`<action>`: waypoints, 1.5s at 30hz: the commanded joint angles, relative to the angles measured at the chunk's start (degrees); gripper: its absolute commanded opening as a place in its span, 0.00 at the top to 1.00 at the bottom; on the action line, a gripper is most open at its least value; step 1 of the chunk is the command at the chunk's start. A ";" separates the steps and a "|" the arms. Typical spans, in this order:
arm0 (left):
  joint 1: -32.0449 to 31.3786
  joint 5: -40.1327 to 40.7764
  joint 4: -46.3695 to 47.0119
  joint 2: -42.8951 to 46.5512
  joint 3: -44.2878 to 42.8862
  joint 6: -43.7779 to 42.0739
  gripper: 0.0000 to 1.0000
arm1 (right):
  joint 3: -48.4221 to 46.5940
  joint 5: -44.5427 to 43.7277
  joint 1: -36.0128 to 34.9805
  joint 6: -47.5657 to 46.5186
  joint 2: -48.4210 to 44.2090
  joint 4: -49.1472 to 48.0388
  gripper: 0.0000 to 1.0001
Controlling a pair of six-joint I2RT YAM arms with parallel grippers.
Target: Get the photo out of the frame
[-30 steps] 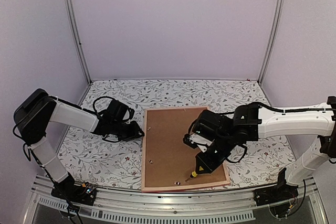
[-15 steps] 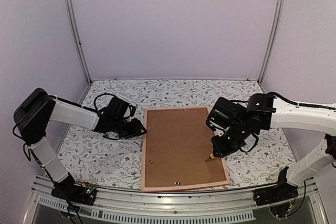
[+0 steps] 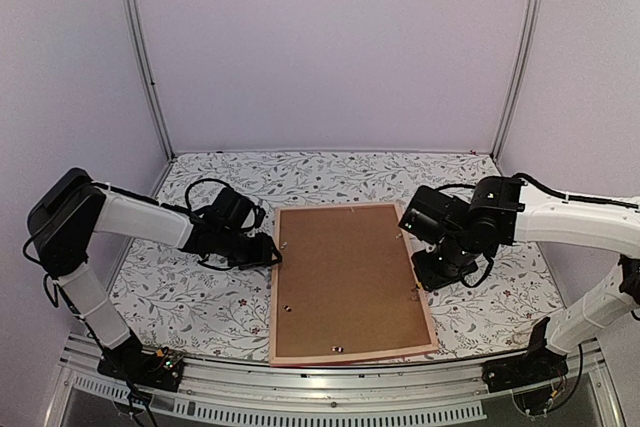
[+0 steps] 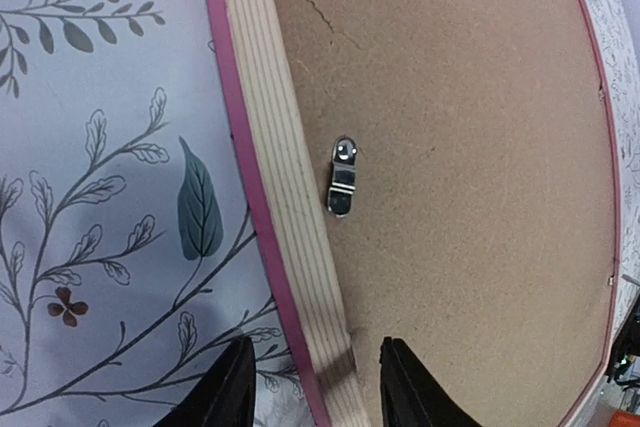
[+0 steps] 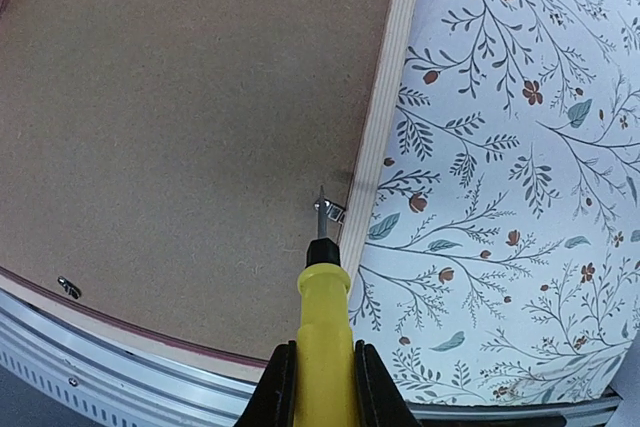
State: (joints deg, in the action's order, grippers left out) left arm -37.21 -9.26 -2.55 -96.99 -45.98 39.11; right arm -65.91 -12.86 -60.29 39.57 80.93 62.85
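The frame (image 3: pixel 272 292) lies face down on the table, its pale wood back and pink edge showing. The brown backing board (image 3: pixel 345 277) fills it. The photo is hidden under the board. My left gripper (image 3: pixel 270 252) is open and straddles the frame's left rail (image 4: pixel 275 177), one finger (image 4: pixel 232 392) over the cloth and the other over the board, just short of a metal clip (image 4: pixel 342 177). My right gripper (image 3: pixel 435 272) is shut on a yellow screwdriver (image 5: pixel 325 347). The screwdriver's tip is at a metal clip (image 5: pixel 330 211) by the frame's right rail (image 5: pixel 385 97).
The table has a floral cloth (image 3: pixel 200 297). Its aluminium front edge (image 5: pixel 100 357) runs close below the frame's near side. Another clip (image 5: pixel 68 287) sits near the board's near edge. Purple walls enclose the table on three sides.
My right gripper has carried the screwdriver from the board's near part back and right to the clip on the right rail. My left gripper has barely moved at the frame's left rail.
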 commanded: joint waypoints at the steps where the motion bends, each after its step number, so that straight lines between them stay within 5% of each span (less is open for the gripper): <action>1: -1.82 2.14 -2.32 0.55 -1.28 -1.23 0.55 | -0.10 -3.12 0.91 -1.05 0.96 0.38 1.00; 45: -1.81 3.17 -2.02 -3.94 -3.26 -0.51 0.56 | -3.20 10.78 0.88 -12.24 3.12 4.82 1.00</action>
State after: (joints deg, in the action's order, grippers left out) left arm -38.74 -5.96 -4.10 -100.09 -49.04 38.98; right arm -67.99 -5.28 -59.22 27.97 84.49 67.09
